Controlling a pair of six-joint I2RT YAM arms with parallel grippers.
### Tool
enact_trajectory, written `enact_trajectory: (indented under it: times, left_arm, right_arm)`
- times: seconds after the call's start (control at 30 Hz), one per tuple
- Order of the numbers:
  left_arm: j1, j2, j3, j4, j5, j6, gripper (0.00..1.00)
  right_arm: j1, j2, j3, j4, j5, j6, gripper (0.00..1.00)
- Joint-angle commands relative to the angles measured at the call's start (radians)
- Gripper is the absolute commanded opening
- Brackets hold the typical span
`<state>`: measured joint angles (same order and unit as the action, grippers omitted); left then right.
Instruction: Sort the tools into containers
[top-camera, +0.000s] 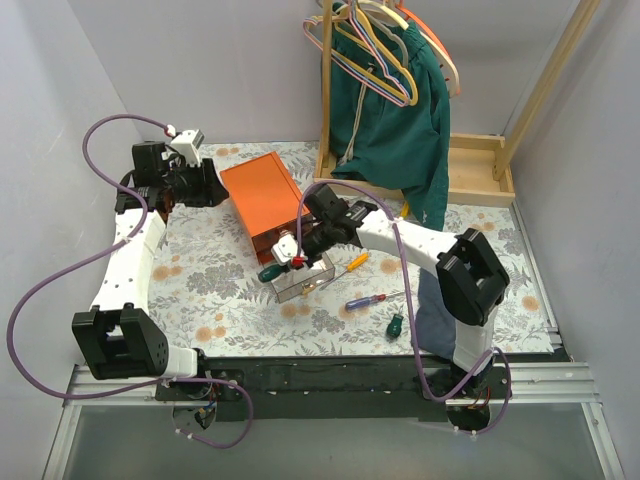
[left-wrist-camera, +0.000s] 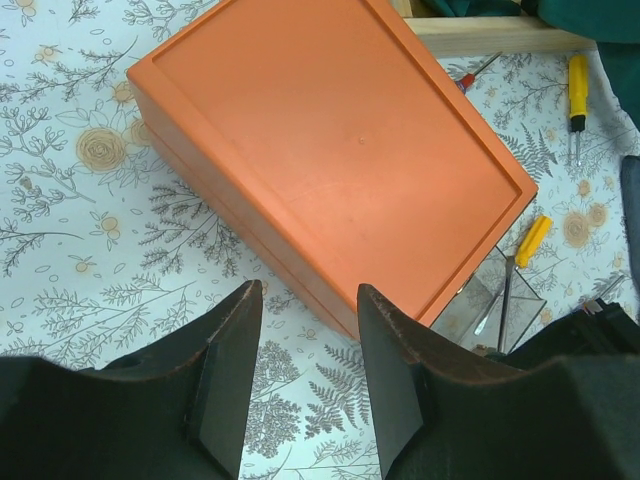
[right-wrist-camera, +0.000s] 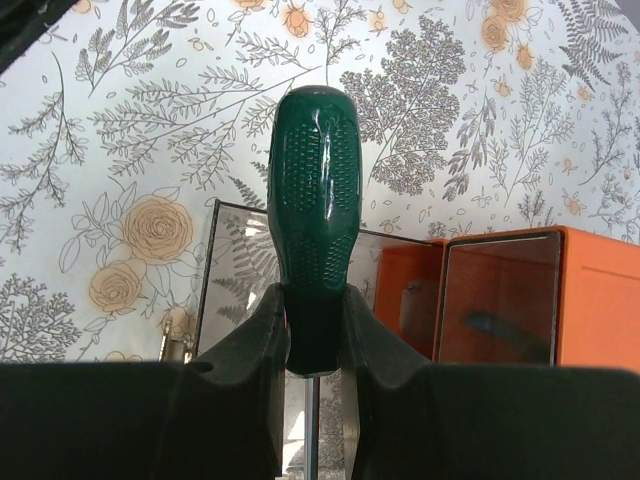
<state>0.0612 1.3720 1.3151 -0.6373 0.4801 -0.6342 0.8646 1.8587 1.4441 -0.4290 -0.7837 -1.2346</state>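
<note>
My right gripper (top-camera: 288, 260) is shut on a green-handled screwdriver (top-camera: 272, 271), held over the pulled-out clear drawer (top-camera: 305, 283) of the orange cabinet (top-camera: 262, 195). In the right wrist view the green handle (right-wrist-camera: 312, 210) sticks out past my gripper (right-wrist-camera: 315, 325), with the drawer (right-wrist-camera: 225, 290) below it. My left gripper (top-camera: 218, 188) is open and empty beside the cabinet's left end; it also shows in the left wrist view (left-wrist-camera: 308, 370), just short of the cabinet (left-wrist-camera: 330, 150). A yellow screwdriver (top-camera: 355, 263), a blue-and-red one (top-camera: 363, 299) and a short green one (top-camera: 397, 324) lie on the floral cloth.
A wooden rack (top-camera: 480, 168) with coloured hangers and a dark green garment (top-camera: 395, 110) stands at the back right. A blue-grey cloth (top-camera: 432, 312) lies by the right arm. The left wrist view shows another yellow screwdriver (left-wrist-camera: 578, 85) and a red one (left-wrist-camera: 466, 79) near the rack base.
</note>
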Motion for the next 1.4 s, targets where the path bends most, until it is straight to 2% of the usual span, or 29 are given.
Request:
enact_trajectory:
  times: [0.0, 0.23, 0.33, 0.37, 0.43, 0.5, 0.67, 0.83, 1.1, 1.37]
  left_arm:
    - [0.014, -0.047, -0.017, -0.016, 0.018, 0.011, 0.43]
    - [0.023, -0.036, -0.001, -0.028, 0.022, 0.019, 0.43]
    - [0.026, -0.033, 0.004, -0.024, 0.025, 0.019, 0.43]
    - [0.028, -0.031, 0.006, -0.022, 0.026, 0.019, 0.43]
    - [0.031, -0.027, 0.007, -0.018, 0.028, 0.018, 0.43]
    - [0.031, -0.022, 0.007, -0.015, 0.032, 0.016, 0.43]
    - [0.035, -0.001, 0.007, 0.004, 0.045, 0.005, 0.43]
    - [0.035, 0.016, 0.013, 0.007, 0.054, -0.001, 0.43]
    - [0.035, 0.033, 0.007, 0.021, 0.083, -0.016, 0.43]
    - [0.035, 0.045, 0.026, 0.019, 0.103, -0.025, 0.43]
  right_arm:
    - [0.007, 0.031, 0.059, -0.045, -0.048, -0.098, 0.01]
    - [0.007, 0.068, 0.053, -0.068, -0.034, -0.154, 0.01]
    - [0.007, 0.068, 0.045, -0.071, -0.019, -0.178, 0.07]
    - [0.007, 0.065, 0.044, -0.05, -0.017, -0.168, 0.16]
    - [0.007, 0.059, 0.038, -0.015, -0.014, -0.114, 0.25]
    - [0.008, 0.054, 0.022, 0.045, 0.003, -0.086, 0.27]
    - [0.007, 0.045, -0.057, 0.108, 0.041, -0.071, 0.15]
    - [0.005, 0.04, -0.09, 0.075, 0.044, -0.085, 0.06]
    - [0.016, 0.031, -0.037, -0.05, 0.032, -0.08, 0.02]
    - [0.039, -0.01, -0.094, -0.143, 0.032, -0.098, 0.01]
